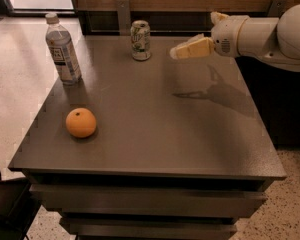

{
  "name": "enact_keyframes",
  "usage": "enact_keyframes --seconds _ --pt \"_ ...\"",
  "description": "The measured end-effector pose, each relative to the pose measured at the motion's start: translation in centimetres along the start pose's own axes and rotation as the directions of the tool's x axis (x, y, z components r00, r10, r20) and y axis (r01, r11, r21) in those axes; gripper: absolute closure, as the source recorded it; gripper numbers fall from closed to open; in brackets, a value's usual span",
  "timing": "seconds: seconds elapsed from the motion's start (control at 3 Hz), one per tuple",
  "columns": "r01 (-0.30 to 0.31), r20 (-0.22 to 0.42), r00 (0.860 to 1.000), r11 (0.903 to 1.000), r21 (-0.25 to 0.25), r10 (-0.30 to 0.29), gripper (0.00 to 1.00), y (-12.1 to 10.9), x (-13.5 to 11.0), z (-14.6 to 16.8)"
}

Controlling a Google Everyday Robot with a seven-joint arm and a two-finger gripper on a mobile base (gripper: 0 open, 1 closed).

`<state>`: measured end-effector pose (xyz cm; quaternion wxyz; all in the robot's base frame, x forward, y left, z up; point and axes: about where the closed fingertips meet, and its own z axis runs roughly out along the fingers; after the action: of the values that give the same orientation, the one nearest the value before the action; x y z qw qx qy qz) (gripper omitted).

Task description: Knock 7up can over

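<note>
The 7up can stands upright near the far edge of the grey table, whitish-silver with green markings. My gripper is above the table to the right of the can, at about the can's height, its cream fingers pointing left toward it. A gap separates the fingertips from the can. The white arm reaches in from the right.
A clear plastic water bottle with a white cap stands at the table's far left. An orange lies at the front left. A wooden wall panel runs behind the table, and a dark chair sits at the lower left.
</note>
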<state>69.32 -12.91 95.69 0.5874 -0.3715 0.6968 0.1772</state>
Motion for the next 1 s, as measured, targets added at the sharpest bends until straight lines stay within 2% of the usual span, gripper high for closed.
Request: enact_keyframes --seconds 0.33,1.0 --pt "-0.027 0.038 0.999 0.9992 -0.028 0.028 0.00 0.1 -0.2 2.8" --pt "-0.053 0.074 0.996 0.9961 -0.071 0.058 0.00 0.0 -1.2 8.2"
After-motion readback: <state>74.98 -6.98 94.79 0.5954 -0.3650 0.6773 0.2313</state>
